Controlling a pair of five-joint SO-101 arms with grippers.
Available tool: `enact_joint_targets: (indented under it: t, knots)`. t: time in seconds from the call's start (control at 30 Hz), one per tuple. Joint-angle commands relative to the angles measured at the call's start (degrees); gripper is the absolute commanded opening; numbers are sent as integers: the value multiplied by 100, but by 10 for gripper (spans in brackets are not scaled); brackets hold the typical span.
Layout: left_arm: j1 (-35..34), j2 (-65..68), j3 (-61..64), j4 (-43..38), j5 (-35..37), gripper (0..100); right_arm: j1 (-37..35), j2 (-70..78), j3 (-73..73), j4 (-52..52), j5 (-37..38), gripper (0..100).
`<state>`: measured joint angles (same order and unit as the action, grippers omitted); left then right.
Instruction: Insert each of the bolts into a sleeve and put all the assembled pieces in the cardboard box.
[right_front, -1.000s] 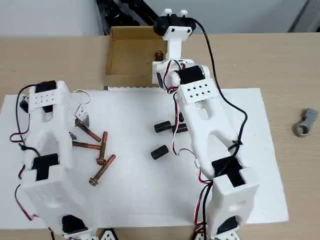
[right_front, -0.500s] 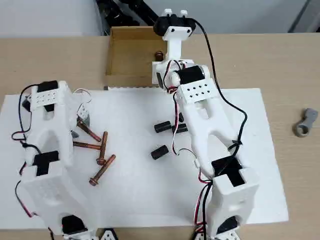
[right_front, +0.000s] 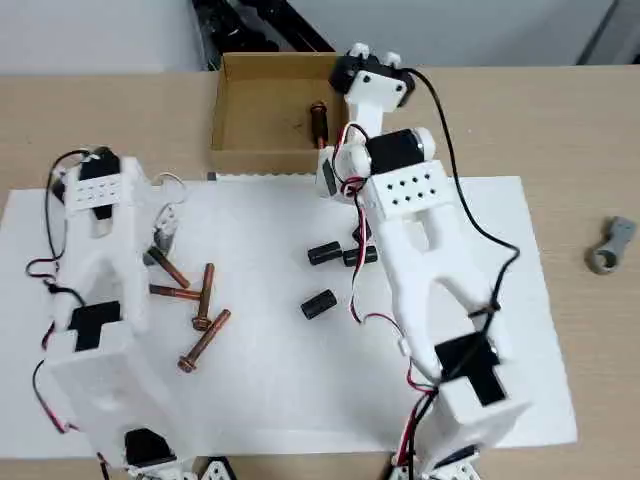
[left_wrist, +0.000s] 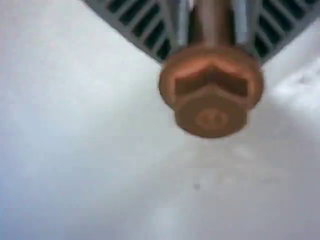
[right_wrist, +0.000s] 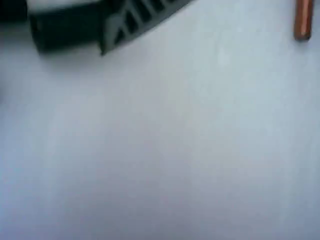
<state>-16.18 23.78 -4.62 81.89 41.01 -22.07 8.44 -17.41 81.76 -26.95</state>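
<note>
- A bolt (left_wrist: 211, 90) is pinched by its shank between the ribbed jaws of the left gripper (right_front: 162, 242), with its hex head over the white sheet (right_front: 270, 370); it sits on the arms' side of the cardboard box (right_front: 260, 160), off the box's left corner.
- Three loose bolts (right_front: 176, 292) (right_front: 205, 297) (right_front: 205, 340) lie close together on the sheet, farther from the box than the held one.
- Four sleeves (right_front: 324, 253) (right_front: 362, 256) (right_front: 319, 304) lie on the arms' side of the box's right half; two are side by side, a third is just beyond them, nearer the box, and the fourth lies apart, farther from the box; bare sheet separates them from the bolts.
- One assembled piece (right_front: 319, 120) lies inside the box near its right side; the floor to its left is bare.
- The right gripper (right_front: 333, 178) hangs at the box's near right corner; whether it is spread or closed cannot be told.
- The sheet's far edge runs just beside the box's near wall.
- A grey part (right_front: 610, 245) lies on the table (right_front: 560, 120), well off to the box's right.
</note>
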Motion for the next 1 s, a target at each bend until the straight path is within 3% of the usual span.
enact_joint_targets:
  t: [0.0, 0.13, 0.23, 0.6, 0.97]
  knots:
    - [149, -826, -110, -62, -237, 5, -66, -637, -220, 620, -571, 130]
    - [299, -1495, -92, 70, -360, 5, -40, -848, -211, 1112, -1873, 131]
    - [396, -2022, -92, 229, -457, 5, -127, -840, -123, 1226, -2295, 129]
    - [378, -4000, -84, 624, -1125, 5, 277, 84, 440, 154, -2347, 129]
    - [360, -4255, -75, 756, -1231, 5, 295, 1270, 413, -479, -2347, 129]
